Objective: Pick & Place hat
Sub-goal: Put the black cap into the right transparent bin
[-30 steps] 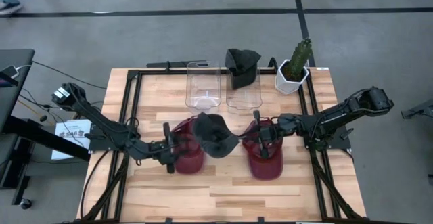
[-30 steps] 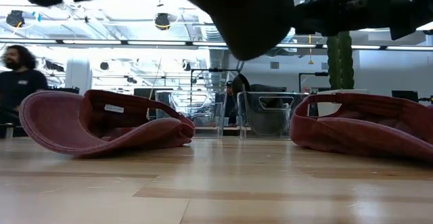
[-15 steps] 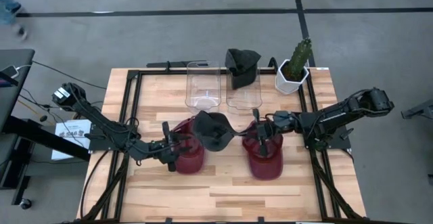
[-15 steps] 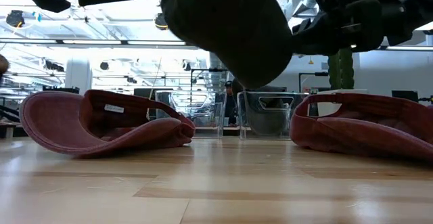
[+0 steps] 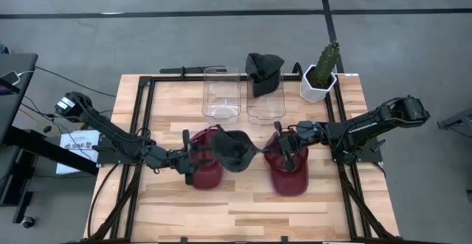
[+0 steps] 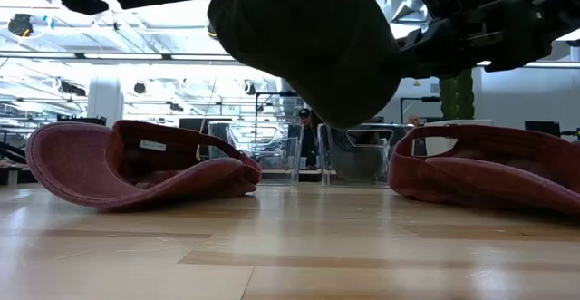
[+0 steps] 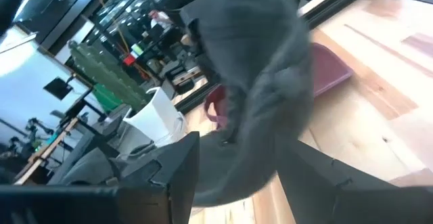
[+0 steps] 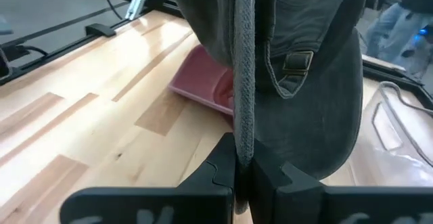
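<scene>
From above, the dark hat (image 5: 234,150) hangs off the table (image 5: 243,207) between two red hats, the left one (image 5: 205,164) and the right one (image 5: 287,169), with only the right gripper on it, at its right; the left gripper (image 5: 198,153) is open near its left edge. Behind stand two clear bins, the left bin (image 5: 221,93) empty-looking and the right bin (image 5: 265,96) with another dark hat (image 5: 263,65) at its back, beside a cactus pot (image 5: 319,78). The risk here is a two-arm tug: if the arms part or move unevenly, the cloth could tear free of one grip and drop onto a red hat. At table height the hat (image 6: 308,42) is well clear of the wood, so dragging seems unlikely, yet its sagging crown could catch a bin wall on the way in. From the left wrist, the fingers (image 7: 183,176) are spread with the hat (image 7: 260,95) bunched between them; that hold looks loose and may slip first. From the right wrist, the fingers (image 8: 220,173) are pressed together on a thin strip of the hat (image 8: 298,61), a narrow pinch that a sideways pull might strip.
</scene>
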